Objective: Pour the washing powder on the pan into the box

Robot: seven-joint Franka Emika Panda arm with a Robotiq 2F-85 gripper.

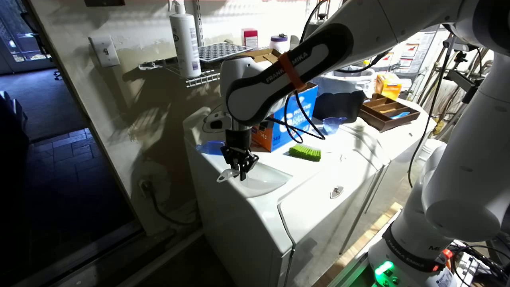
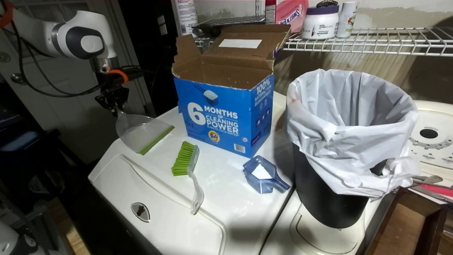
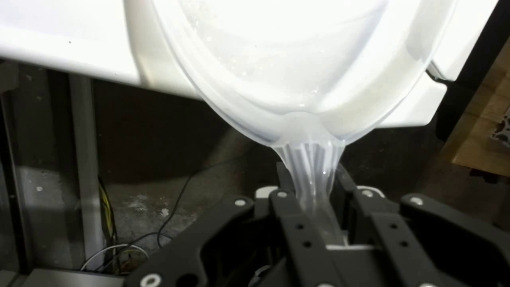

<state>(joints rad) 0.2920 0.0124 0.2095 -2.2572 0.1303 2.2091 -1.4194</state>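
While the arm (image 1: 318, 56) arches, its claw (image 1: 239, 174) points down.

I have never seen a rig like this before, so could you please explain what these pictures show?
The machine is a robot arm. Two pictures come from cameras outside it, looking from different places; the remaining one comes from a camera on its wrist, looking past the jaws. Those jaws are closed on the handle of a translucent dustpan with a green lip; a few pale specks, perhaps powder, show in it. On the white appliance top are an open detergent box, a green-bristled brush and a blue scoop with white powder in it. A lined black bin stands beside them on the neighbouring appliance.
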